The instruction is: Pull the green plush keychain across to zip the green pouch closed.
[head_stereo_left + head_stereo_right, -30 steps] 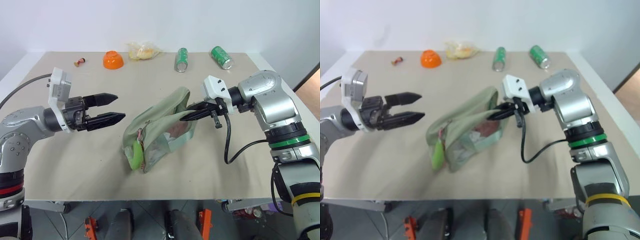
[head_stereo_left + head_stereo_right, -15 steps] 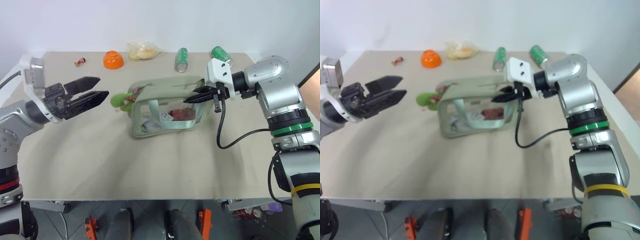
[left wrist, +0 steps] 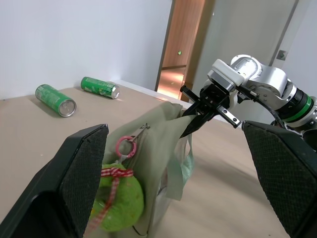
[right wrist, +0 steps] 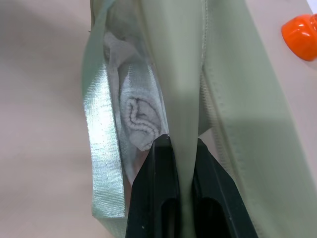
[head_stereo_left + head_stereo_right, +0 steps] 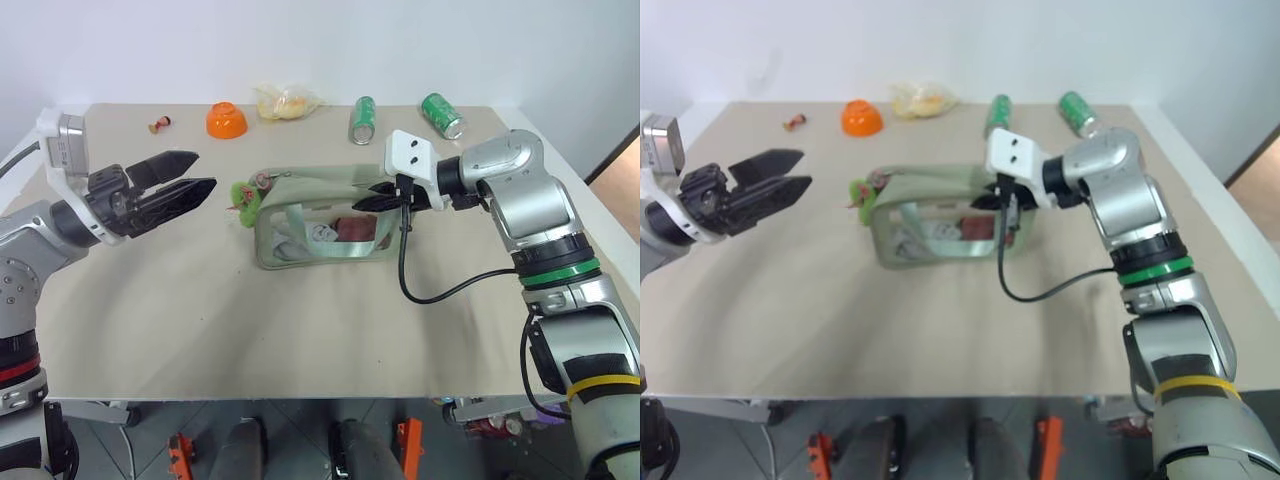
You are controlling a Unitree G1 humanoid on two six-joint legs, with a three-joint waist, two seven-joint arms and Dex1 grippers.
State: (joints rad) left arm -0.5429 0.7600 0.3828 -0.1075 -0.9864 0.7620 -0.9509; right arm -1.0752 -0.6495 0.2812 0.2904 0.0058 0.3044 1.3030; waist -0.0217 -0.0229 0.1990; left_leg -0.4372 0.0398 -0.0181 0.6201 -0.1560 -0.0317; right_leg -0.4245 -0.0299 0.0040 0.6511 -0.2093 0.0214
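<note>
Green pouch (image 5: pixel 322 222) pinched by right gripper (image 5: pixel 378 199) jaws; left gripper (image 5: pixel 196 177) agape, empty; cans (image 5: pixel 363 119) probably clear.

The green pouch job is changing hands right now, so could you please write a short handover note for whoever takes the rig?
Right gripper: shut on the fabric at one end of the green pouch, holding it upright on the table.
Left gripper: open, holding nothing, level with the green plush keychain and a short way from it.
The keychain hangs at the pouch's end nearest the left gripper.
Done: pouch gripped and steadied.
Left: close the left gripper on the keychain and pull it across to zip the pouch; from here I cannot tell how far the zip stands open.
</note>
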